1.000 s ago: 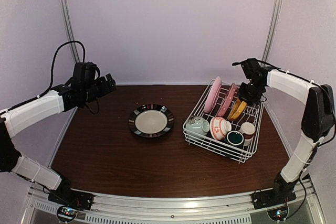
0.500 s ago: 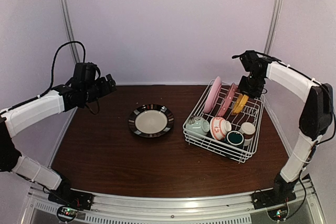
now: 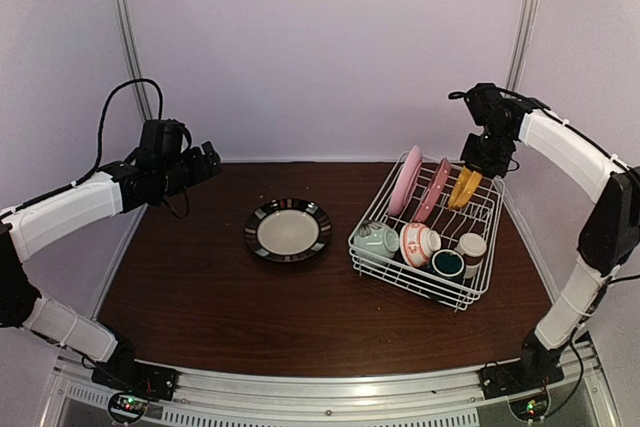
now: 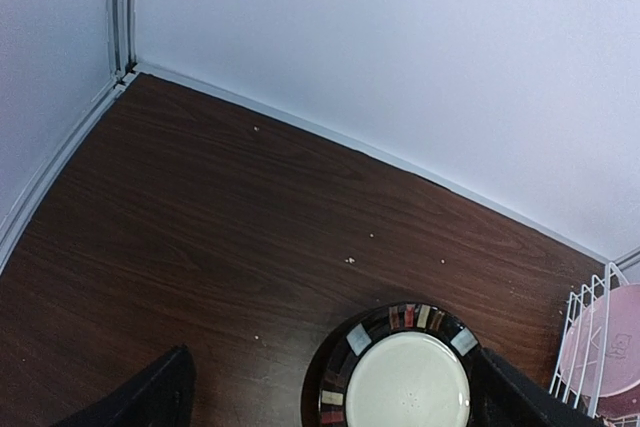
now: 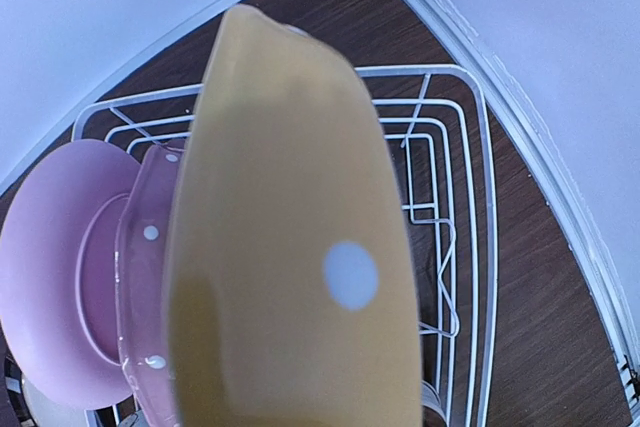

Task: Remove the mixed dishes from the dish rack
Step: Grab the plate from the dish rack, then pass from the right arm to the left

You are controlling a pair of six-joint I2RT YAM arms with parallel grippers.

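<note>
From above, a dark wood-grain surface (image 3: 200, 287) fills the floor of a booth with pale lilac walls (image 3: 320, 47) and a metal post (image 3: 124, 27) in the far corner. The dish rack (image 3: 470, 292) stands on the right part of it. The black-rimmed plate (image 3: 288, 230) lies flat well to the rack's left. In the rack, two pink plates (image 3: 405, 179) stand on edge at the far end, with the pale green bowl (image 3: 375, 239), the red-patterned bowl (image 3: 418, 243) and two cups (image 3: 447, 264) at the near end. The right hand (image 3: 485, 162) is clenched on the yellow plate (image 3: 463, 187), held tilted over the rack's far end. The left hand (image 3: 210, 159) hovers far to the rack's left.

The left wrist camera shows its fingers (image 4: 150, 397) spread wide, released, with the black-rimmed plate (image 4: 405, 377) between them on the surface (image 4: 200, 227) (a few pale specks dot the wood).

In the right wrist view, the yellow plate (image 5: 290, 197) fills the middle of the frame, above the rack's wires (image 5: 478, 247) and beside the pink plates (image 5: 50, 277).
</note>
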